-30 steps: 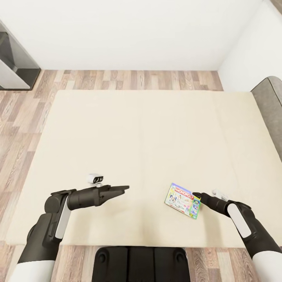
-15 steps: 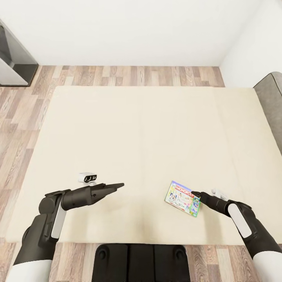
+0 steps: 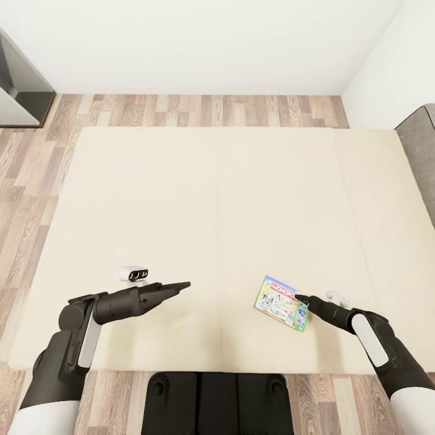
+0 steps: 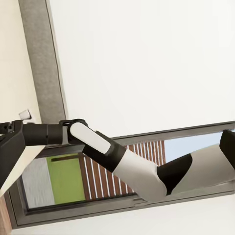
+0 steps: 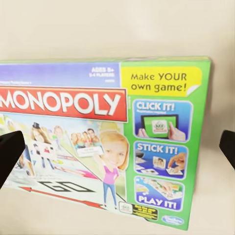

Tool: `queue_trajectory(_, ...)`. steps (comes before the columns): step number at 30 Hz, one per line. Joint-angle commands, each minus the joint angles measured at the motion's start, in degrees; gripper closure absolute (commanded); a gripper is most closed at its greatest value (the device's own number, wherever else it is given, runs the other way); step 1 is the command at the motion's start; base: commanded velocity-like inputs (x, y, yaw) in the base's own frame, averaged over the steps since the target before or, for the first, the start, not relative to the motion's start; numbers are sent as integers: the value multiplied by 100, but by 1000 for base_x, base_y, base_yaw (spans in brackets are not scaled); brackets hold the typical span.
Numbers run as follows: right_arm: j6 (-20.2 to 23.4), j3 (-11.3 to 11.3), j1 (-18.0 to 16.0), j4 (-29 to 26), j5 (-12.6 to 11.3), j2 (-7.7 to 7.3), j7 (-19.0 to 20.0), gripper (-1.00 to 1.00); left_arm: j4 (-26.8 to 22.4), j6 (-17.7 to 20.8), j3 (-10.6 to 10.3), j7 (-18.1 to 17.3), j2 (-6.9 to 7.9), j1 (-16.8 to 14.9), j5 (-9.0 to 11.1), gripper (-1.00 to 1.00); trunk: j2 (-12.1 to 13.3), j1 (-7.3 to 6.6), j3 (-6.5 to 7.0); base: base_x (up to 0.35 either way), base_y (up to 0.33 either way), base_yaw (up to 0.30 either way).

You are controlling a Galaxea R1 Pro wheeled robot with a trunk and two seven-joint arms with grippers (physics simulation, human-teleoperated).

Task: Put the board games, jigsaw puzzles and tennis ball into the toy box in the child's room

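Note:
A green and white Monopoly board game (image 3: 279,302) lies flat on the beige bed (image 3: 217,199), near its front edge at the right. My right gripper (image 3: 300,298) is at the box's right end. In the right wrist view the box cover (image 5: 98,142) is close up, and the open right gripper (image 5: 119,149) has one dark fingertip (image 5: 10,156) at each side of it. My left gripper (image 3: 184,284) hovers over bare mattress to the left, open and holding nothing, with a fingertip (image 4: 7,152) at the edge of the left wrist view.
The grey headboard (image 3: 420,151) runs along the bed's right side. Wood-plank floor (image 3: 181,112) borders the bed at the back and left. A dark cabinet (image 3: 18,90) stands at the far left against the white wall. My base (image 3: 217,402) is at the bed's front edge.
The camera has shifted, so the bed sits higher in view. My left gripper has drawn slightly left. The right gripper stays at the Monopoly box, which has not moved.

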Motion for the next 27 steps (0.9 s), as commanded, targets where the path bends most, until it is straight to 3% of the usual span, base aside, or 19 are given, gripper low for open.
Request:
queue_trajectory(1,32,-13,-3,-3,12,1,26,-100,-1,61,0,-23,1,-2,-4,-100,-9,3,-15,0,0,0)
queue_trajectory(22,13,-13,-1,-3,15,52,27,-100,-1,59,3,-23,7,-2,-4,-100,-9,3,-117,0,0,0)
queue_trajectory(27,-266,12,3,3,28,68,26,-100,-1,54,2,-23,4,-2,-4,-100,-9,3,-118,0,0,0)
